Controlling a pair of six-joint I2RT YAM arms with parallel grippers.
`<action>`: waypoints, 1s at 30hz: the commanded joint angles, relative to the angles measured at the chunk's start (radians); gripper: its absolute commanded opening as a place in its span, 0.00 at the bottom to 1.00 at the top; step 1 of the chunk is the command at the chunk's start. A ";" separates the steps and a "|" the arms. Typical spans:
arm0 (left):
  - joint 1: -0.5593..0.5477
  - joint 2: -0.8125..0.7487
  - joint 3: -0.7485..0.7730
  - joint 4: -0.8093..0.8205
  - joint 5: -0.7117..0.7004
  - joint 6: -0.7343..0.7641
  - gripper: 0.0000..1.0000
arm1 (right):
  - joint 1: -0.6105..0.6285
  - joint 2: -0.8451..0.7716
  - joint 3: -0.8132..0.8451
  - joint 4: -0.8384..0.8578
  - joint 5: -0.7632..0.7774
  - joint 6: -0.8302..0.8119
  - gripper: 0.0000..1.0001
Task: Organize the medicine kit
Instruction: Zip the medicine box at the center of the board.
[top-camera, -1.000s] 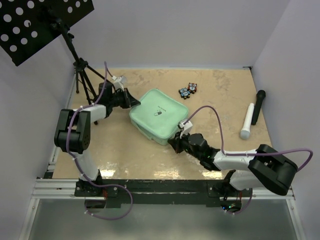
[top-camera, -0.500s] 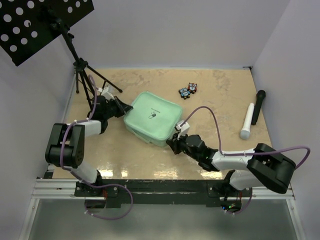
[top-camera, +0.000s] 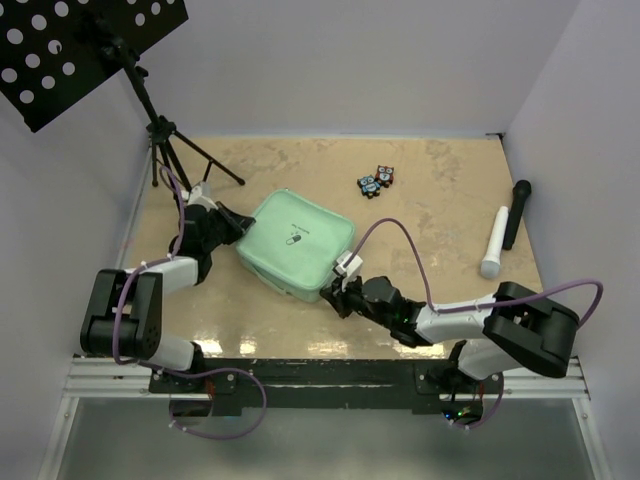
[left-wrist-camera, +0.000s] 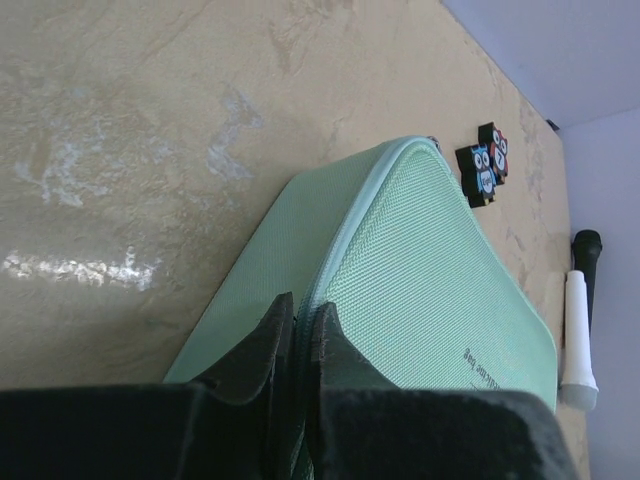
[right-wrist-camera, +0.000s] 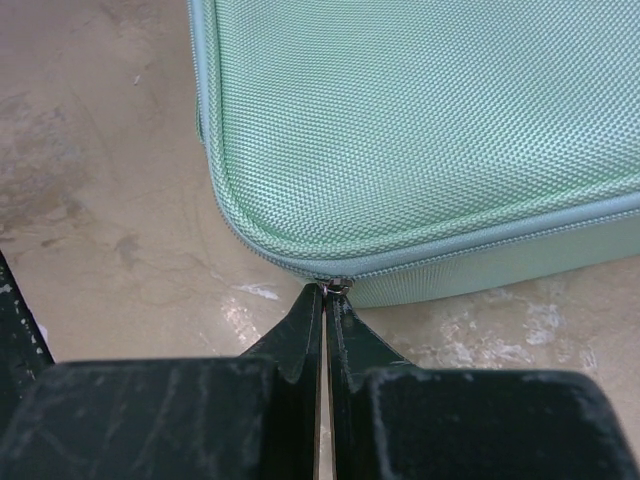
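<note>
Kit (top-camera: 295, 243) slid left and a little nearer the bases, turning slightly. Left gripper (top-camera: 237, 224), at its left edge, drew back left with it, arm folded lower. Right gripper (top-camera: 333, 296), at the near corner, followed left, arm stretched farther across.

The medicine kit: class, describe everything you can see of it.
The medicine kit is a mint-green, woven-fabric case with rounded corners and a small pill mark on its lid. It lies flat and closed on the beige table, turned askew. The left gripper has its fingers pinched on the zip seam at one edge; the right gripper has its fingers shut on the zip pull at the near corner.
</note>
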 joint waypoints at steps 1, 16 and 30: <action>-0.004 -0.031 -0.042 -0.009 -0.191 -0.105 0.00 | 0.049 0.040 0.079 0.150 -0.172 0.000 0.00; 0.005 -0.148 0.070 -0.192 -0.241 -0.004 0.48 | 0.056 0.020 0.065 0.127 -0.134 0.043 0.00; 0.008 -0.509 0.012 -0.475 -0.288 -0.007 0.74 | 0.000 -0.040 -0.027 0.145 -0.030 0.149 0.00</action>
